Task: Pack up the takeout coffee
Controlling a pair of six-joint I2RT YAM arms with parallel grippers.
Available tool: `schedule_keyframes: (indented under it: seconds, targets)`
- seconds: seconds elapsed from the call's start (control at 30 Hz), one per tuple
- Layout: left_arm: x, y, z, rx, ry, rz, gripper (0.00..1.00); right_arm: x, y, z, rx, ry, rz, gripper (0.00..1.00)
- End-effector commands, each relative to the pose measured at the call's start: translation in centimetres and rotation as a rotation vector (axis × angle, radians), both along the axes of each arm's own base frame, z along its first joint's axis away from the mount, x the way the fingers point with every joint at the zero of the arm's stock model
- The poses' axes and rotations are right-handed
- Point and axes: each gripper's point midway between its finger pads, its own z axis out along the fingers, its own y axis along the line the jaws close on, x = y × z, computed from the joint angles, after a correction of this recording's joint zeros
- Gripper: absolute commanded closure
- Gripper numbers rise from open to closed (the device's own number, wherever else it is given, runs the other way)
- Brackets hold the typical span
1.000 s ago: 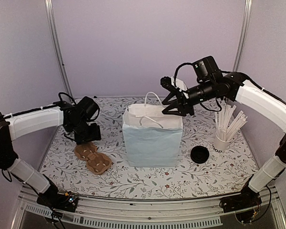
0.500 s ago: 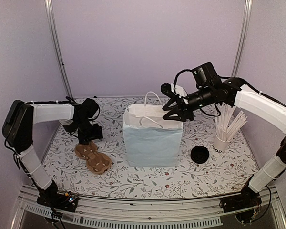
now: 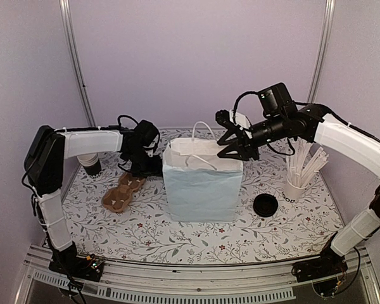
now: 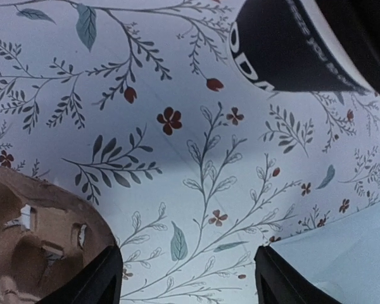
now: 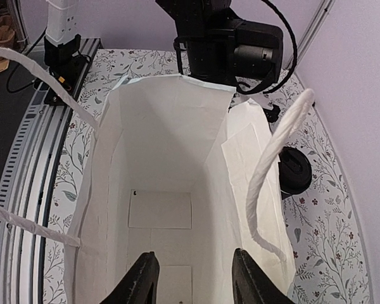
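Spare lid: lies flat on the table (image 3: 177,237), near and to the right of the paper bag, and is not on the cup. It looks like thin, stiff, smooth plastic that is probably easiest to pinch by its rim.
Cup carrier (image 3: 122,192): brown cardboard, lying left of both bag and cup.
Paper bag (image 3: 202,183): pale blue and upright at mid-table with its mouth open. The right wrist view shows nothing inside it.
Left gripper (image 4: 187,253): jaws wide apart over bare tablecloth with nothing between them. It is low beside the bag's left wall, and the cup is ahead of it but not yet within reach.
Takeout coffee cup (image 3: 92,168): upright close to the bag's back left, hidden behind the left gripper in the top view.
Handling: probably light. The paper wall would give under a hard squeeze, and the cup has a black lid on, but tipping is still a risk. I cannot tell whether it is filled.
Hold: around the mid-wall, gently, keeping it vertical.
Right gripper (image 5: 194,256): about half open and holding nothing, hovering above the bag's mouth.
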Motion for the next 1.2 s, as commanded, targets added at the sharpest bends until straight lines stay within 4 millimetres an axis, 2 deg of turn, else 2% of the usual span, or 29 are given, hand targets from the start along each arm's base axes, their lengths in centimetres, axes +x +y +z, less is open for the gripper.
schedule_keyframes:
  seconds: [0.0,0.1,0.23,0.37,0.5,0.57,0.73,1.17]
  targets:
    - [-2.2,1.2,2.4,0.087,-0.052,-0.060,0.27,0.0,-0.4,0.8,0.016,-0.031,-0.010,0.57]
    - [-3.8,2.4,4.1,0.108,-0.088,-0.076,0.29,0.0,-0.4,0.6,0.014,-0.028,-0.006,0.57]
    - [-5.4,5.4,5.6,0.215,-0.141,-0.120,0.31,-0.2,-0.4,0.5,0.015,-0.026,-0.001,0.57]
    - [-6.5,6.7,4.8,0.252,-0.144,-0.211,0.31,-0.2,-0.4,0.4,0.016,-0.022,0.003,0.57]
    - [-6.7,8.9,3.0,0.286,-0.035,-0.178,0.41,-0.2,-0.4,0.3,0.013,-0.022,0.002,0.57]
    - [-6.8,10.2,2.2,0.308,0.004,-0.158,0.43,-0.2,-0.4,0.4,0.015,-0.023,0.002,0.57]
    - [-6.5,10.4,1.0,0.242,0.022,-0.151,0.46,-0.2,-0.4,0.3,0.014,-0.023,0.002,0.57]
    - [-5.8,11.1,-0.9,0.246,0.059,-0.133,0.52,-0.3,-0.4,0.0,0.011,-0.019,0.007,0.57]
